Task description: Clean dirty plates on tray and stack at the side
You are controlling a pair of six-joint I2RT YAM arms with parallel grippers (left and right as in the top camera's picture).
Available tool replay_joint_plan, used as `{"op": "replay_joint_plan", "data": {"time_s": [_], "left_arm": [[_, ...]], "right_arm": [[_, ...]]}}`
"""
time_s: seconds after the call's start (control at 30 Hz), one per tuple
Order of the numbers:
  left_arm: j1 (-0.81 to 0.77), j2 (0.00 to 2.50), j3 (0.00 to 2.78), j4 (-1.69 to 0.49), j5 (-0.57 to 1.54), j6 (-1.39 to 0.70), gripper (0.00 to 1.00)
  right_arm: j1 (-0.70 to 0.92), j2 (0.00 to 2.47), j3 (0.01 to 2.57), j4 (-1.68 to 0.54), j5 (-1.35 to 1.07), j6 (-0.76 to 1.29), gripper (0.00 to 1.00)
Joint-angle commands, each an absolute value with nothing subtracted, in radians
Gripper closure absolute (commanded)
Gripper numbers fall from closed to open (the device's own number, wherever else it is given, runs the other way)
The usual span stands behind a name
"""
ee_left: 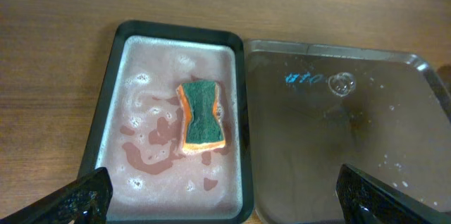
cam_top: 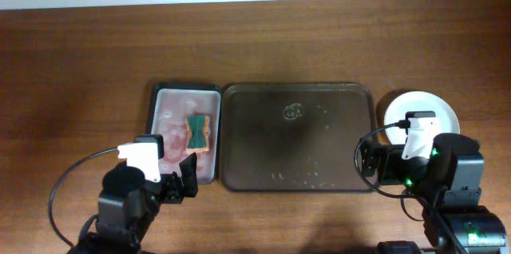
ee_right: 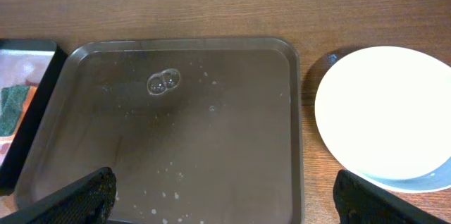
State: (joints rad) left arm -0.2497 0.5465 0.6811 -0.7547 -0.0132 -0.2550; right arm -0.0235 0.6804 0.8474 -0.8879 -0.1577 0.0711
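Plates (ee_right: 384,108) lie stacked on the table just right of the tray (ee_right: 183,132), and your right gripper (ee_right: 225,199) is at the near edge of this stack. Its fingers stand wide apart and hold nothing. You see the top plate plain white and clean. The left gripper (ee_left: 225,199), also spread and empty, is by the near left corner of the tray.

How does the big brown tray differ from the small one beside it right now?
Size: the big tray is wider than the small tray. Contents: the small tray holds pinkish foamy water and a sponge; the big tray holds only scattered droplets. Colour: the big tray is brown, the small tray black-rimmed. Both are rimmed rectangles with rounded corners, lying side by side.
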Motion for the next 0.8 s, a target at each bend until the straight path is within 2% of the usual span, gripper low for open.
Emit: {"op": "replay_joint_plan", "data": {"time_s": [0.0,0.2,0.33,0.43,0.57,0.67,0.77], "left_arm": [[-0.251,0.532,0.673,-0.757,-0.026,-0.261,0.01],[-0.251,0.532,0.673,-0.757,-0.026,-0.261,0.0],[-0.251,0.532,0.673,-0.757,-0.026,-0.261,0.01],[-0.251,0.532,0.673,-0.757,-0.026,-0.261,0.01],[-0.251,0.532,0.673,-0.757,-0.026,-0.261,0.0],[-0.251,0.532,0.673,-0.757,-0.026,-0.261,0.01],[-0.251,0.532,0.673,-0.757,-0.026,-0.262,0.01]], "right_arm": [[-0.018,0.696,0.841,-0.885,-0.146,0.071,0.01],[-0.018,0.759,0.836,-0.885,-0.141,0.07,0.01],[-0.011,0.658,0.795,-0.867,-0.041,-0.004,0.01],[0.037,0.471,0.655,-0.696,-0.046,-0.004,0.01],[0.047,0.12,0.342,-0.364,-0.101,-0.003,0.01],[0.047,0.002,0.164,-0.107,-0.101,-0.004,0.01],[0.047,0.003,0.04,0.095,-0.091,-0.004,0.01]]}}
